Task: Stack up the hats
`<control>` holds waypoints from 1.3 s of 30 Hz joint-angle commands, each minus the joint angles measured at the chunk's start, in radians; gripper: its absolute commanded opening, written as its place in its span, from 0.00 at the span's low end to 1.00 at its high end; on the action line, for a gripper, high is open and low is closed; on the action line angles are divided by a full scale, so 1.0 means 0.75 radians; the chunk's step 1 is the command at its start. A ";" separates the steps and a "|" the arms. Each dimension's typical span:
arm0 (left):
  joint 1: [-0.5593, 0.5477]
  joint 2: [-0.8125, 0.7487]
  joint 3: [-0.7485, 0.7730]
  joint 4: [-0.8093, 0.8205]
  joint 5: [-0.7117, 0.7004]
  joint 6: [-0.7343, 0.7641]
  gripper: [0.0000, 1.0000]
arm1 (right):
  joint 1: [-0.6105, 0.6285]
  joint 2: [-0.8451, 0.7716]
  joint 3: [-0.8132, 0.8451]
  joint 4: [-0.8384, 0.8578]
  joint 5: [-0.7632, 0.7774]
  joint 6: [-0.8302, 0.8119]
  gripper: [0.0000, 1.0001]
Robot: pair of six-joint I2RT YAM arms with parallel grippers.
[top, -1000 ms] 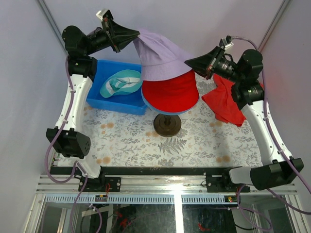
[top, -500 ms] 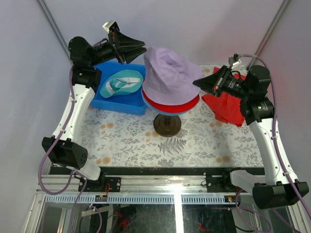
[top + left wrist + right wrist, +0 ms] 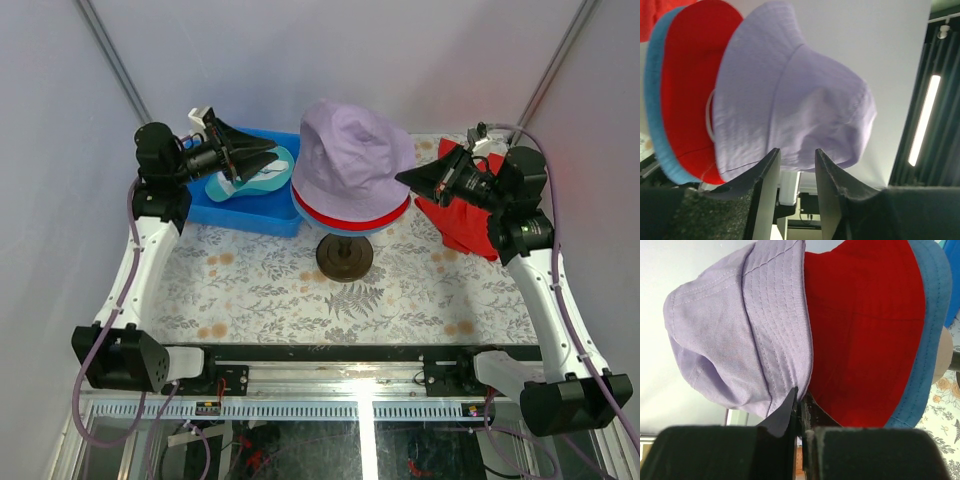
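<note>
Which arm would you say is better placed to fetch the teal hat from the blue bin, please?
Left. The left tool is open, empty and hangs over the blue bin, next to the teal hat. The right tool is shut at the lilac hat's brim, farther away.

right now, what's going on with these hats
Two robot arms are stacking hats on a stand. The lilac hat sits on top of the red hat and blue hat. The left gripper is open and clear of it, by the blue bin holding the teal hat. The right gripper is shut at the lilac brim; whether it pinches cloth is unclear.
</note>
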 commanded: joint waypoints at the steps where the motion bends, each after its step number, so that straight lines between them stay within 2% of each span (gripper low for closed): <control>1: -0.003 -0.091 -0.082 -0.148 0.014 0.225 0.36 | -0.005 0.042 0.049 0.051 0.020 0.028 0.00; 3: -0.004 -0.100 -0.116 -0.173 0.016 0.278 0.39 | -0.005 0.056 0.069 0.057 0.015 0.035 0.00; 7: -0.037 -0.078 -0.174 -0.072 0.025 0.287 0.46 | -0.004 0.073 0.094 0.052 0.007 0.049 0.00; 15: -0.065 -0.035 -0.188 -0.135 0.005 0.403 0.50 | -0.006 0.096 0.129 0.061 0.011 0.074 0.00; 30: -0.118 0.008 -0.266 0.261 -0.078 0.160 0.54 | -0.005 0.102 0.130 0.036 0.018 0.070 0.00; 39: -0.144 0.027 -0.266 0.370 -0.119 0.091 0.52 | -0.005 0.104 0.124 0.034 0.014 0.073 0.00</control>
